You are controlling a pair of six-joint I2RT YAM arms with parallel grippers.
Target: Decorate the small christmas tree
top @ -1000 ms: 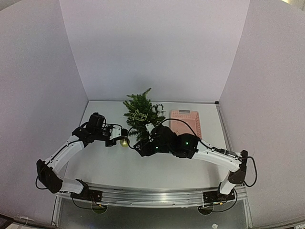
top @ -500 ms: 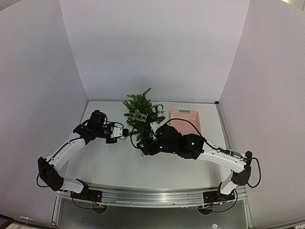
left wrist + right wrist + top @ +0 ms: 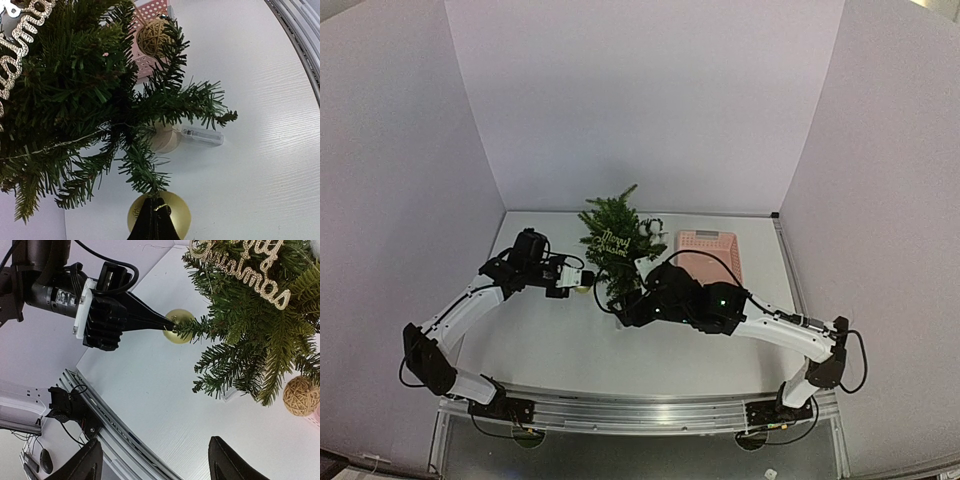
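A: Any sign of the small christmas tree [image 3: 610, 240]?
B: Yes, standing upright on the white table [image 3: 550, 340], resting on a pale round pot base [image 3: 164, 139], with the pink basket [image 3: 712, 256] just to its right
A: Anything hung on it?
B: A glittery "Merry Christmas" sign [image 3: 240, 264] slung across the upper front, plus a twine ball [image 3: 152, 36] dangling from a branch on the basket side. Also a small white ornament [image 3: 652, 228] near the top right of the tree, too tiny to make out in detail. Then a thin wire [image 3: 55, 145] trailing through the lower branches, and a clear little box [image 3: 201, 135] lying flat just beside the pot base
A: And the left gripper [image 3: 167, 326]?
B: Out on the tree's left, reaching in toward it. Pinched tight on the cap of a gold bauble [image 3: 180, 324], with no gap between the fingers [image 3: 146, 225]. Held right at the tip of a low outer branch, needles touching the top of the ball. Hard to tell whether looped over the twig or only pressed against it
A: And the right gripper [image 3: 157, 462]?
B: Down low at the front of the tree, near the pot base, tilted down toward the table. Spread wide, gripping nothing, well apart from the bauble and touching neither branch nor ornament
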